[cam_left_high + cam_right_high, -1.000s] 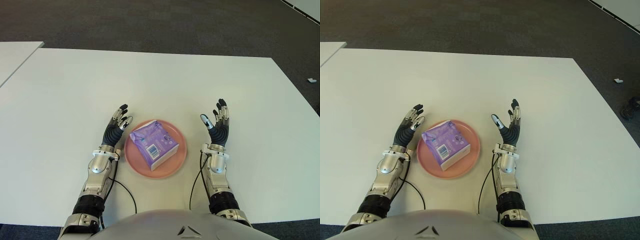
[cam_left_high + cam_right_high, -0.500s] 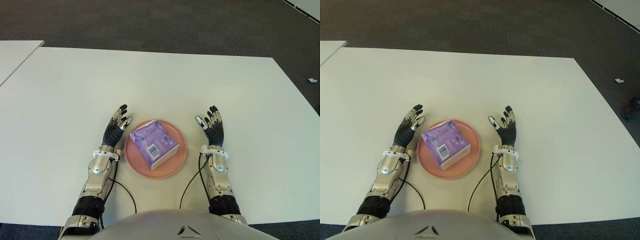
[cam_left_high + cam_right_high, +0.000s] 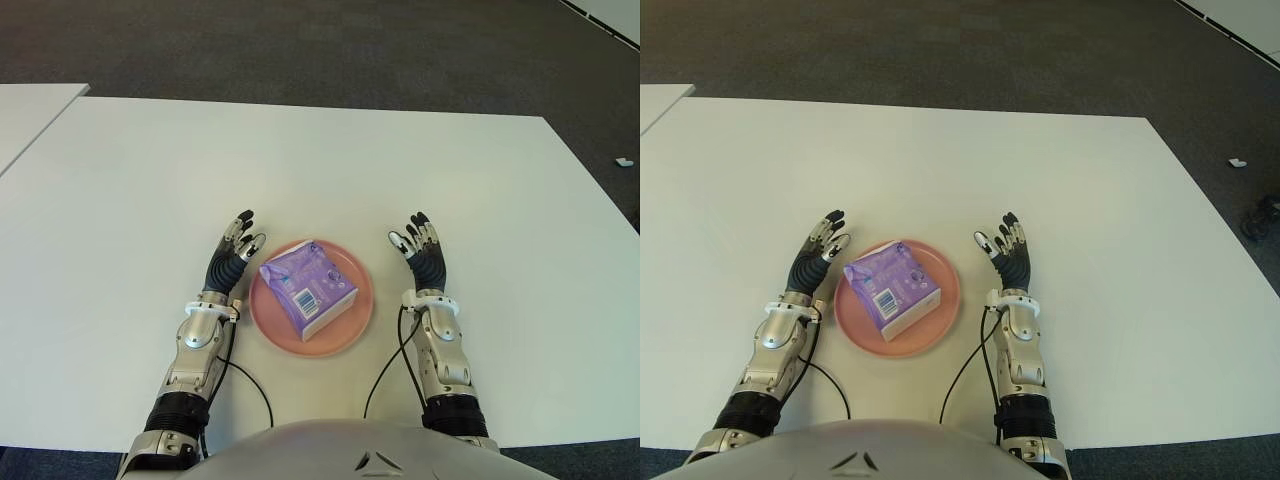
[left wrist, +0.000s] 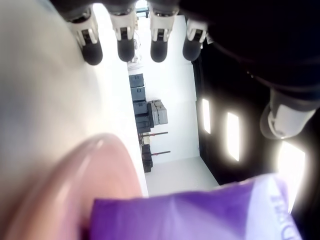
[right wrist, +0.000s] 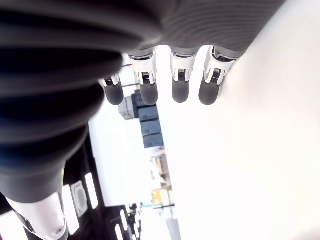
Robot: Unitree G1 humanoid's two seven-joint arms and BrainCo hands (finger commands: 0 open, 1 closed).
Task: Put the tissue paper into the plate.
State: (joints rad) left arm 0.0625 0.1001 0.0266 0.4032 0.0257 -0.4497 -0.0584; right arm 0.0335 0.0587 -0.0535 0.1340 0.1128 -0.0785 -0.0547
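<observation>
Purple plastic-wrapped tissue paper pack (image 3: 308, 283) sits inside the round pink plate (image 3: 353, 322), lower centre of frame, on the white counter (image 3: 300, 160). Nothing grips the pack. Left hand (image 3: 229, 262) just left of the plate rim, fingers (image 4: 125, 42) extended and spread, empty. Right hand (image 3: 424, 262) just right of the plate, clear of the rim, fingers (image 5: 180, 82) straight and open, empty. Dark carpet floor (image 3: 300, 45) along upper frame.

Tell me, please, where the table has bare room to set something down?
Most of the white table is bare: the whole far half beyond both hands, plus wide margins outside the left hand and right hand. It is crowded only between them, where the pink plate holds the tissue pack.
</observation>
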